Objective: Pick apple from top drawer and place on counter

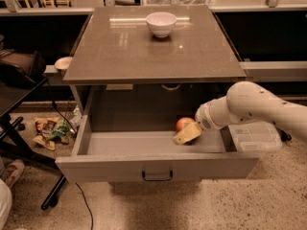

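Observation:
The top drawer (158, 164) is pulled open, with its black handle (157, 176) at the front centre. The red-orange apple (183, 123) lies inside at the right. My gripper (186, 133) reaches into the drawer from the right on the white arm (254, 107). Its tan fingers (188, 133) sit right in front of and just below the apple, partly hiding it. The counter (144, 47) is the brown-grey slab above the drawer.
A white bowl (161, 24) stands at the back centre of the counter. A clear plastic bin (254, 137) sits on the floor right of the drawer. Litter (50, 130) and a dark stand's legs (29, 152) are on the floor at left.

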Motion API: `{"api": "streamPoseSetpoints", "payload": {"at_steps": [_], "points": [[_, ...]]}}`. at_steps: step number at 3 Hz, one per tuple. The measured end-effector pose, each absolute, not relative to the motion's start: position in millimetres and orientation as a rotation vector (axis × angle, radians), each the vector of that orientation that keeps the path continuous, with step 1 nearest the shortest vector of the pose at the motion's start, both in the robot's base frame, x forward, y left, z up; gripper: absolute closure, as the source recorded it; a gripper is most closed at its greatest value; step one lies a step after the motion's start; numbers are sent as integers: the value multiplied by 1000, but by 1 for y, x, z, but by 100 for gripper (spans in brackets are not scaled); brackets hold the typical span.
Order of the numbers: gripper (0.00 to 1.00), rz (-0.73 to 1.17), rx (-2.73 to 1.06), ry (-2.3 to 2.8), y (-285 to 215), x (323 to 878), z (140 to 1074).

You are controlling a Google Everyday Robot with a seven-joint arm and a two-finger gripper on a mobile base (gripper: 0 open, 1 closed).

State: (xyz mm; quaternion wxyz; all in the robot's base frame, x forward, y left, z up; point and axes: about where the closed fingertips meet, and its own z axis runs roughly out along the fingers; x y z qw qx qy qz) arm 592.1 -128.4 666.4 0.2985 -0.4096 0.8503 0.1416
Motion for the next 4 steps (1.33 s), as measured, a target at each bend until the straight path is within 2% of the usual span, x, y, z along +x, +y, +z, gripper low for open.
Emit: {"api": "streamPoseSetpoints", "payload": {"at_steps": [2,3,4], "points": [[0,374,-1057,2292,-124,605,631],[19,381,-1043,2304,-120,607,617],[42,398,-1035,2306,-116,606,608]]}}
